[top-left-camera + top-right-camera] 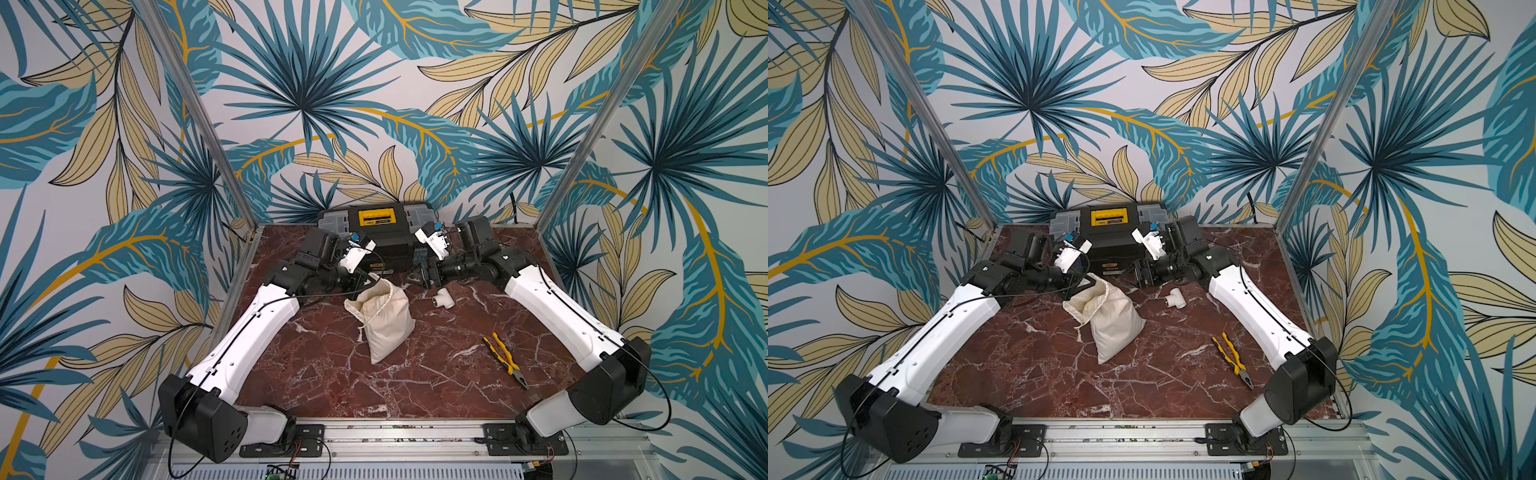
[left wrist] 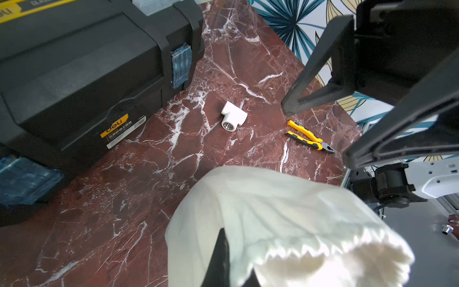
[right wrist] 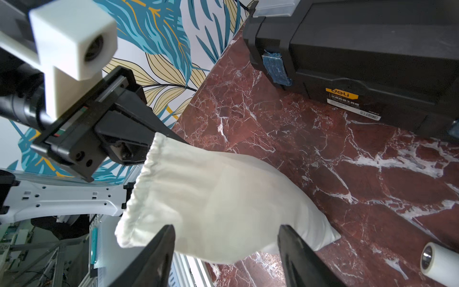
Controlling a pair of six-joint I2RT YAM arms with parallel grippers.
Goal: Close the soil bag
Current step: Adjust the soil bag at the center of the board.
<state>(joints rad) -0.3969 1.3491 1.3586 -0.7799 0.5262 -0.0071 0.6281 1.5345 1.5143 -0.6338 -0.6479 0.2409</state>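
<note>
Left gripper (image 1: 366, 282) is pinching the mouth of one cream cloth drawstring soil bag (image 1: 386, 320); right gripper (image 1: 427, 279) is hanging spread beside it

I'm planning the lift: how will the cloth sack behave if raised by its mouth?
Likely floppy: the soil bag sags and creases below its gathered mouth. Probably bottom-heavy: its bulging lower part hangs above the table.
</note>
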